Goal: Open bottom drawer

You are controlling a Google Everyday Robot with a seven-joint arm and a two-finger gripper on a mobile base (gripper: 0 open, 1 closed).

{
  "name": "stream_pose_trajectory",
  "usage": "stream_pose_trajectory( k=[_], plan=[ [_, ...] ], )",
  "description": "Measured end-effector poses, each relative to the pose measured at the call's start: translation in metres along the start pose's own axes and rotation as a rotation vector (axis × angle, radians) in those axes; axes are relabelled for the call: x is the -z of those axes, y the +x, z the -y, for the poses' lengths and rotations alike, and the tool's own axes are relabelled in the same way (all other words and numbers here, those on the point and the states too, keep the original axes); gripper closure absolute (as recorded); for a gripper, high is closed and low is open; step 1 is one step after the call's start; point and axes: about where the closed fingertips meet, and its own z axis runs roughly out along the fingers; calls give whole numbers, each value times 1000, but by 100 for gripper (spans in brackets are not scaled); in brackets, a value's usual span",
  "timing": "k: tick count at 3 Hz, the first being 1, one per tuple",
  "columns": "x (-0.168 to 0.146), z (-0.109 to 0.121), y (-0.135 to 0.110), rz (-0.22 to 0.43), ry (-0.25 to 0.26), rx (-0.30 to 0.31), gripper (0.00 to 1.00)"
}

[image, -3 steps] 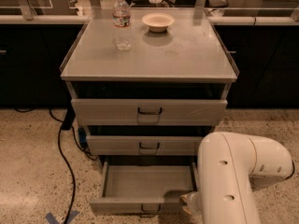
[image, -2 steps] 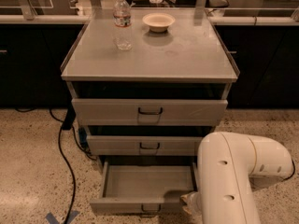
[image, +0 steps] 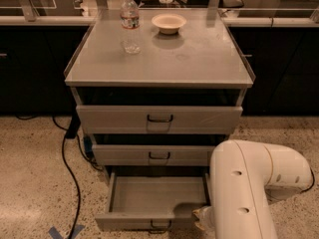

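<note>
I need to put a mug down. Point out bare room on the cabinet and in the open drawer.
The cabinet top is bare in front of the water bottle and bowl, out to the front and right edges. The bottom drawer is bare at left and centre; the gripper and arm crowd its right front corner.

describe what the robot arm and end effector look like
The arm is a thick, rounded tube in glossy cream-white casing, with two small dark holes on its side and a thin seam ringing the elbow. The end effector, also pale, is mostly hidden under the arm, by the front right corner of the bottom drawer.
</note>
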Motion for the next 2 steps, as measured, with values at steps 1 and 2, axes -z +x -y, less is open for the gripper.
stream_pose_trajectory(
  k=[1, 2],
  plan=[
    [1, -13, -2, 3, 4, -8, 100],
    [4, -17, -2, 2, 1, -14, 100]
  ],
)
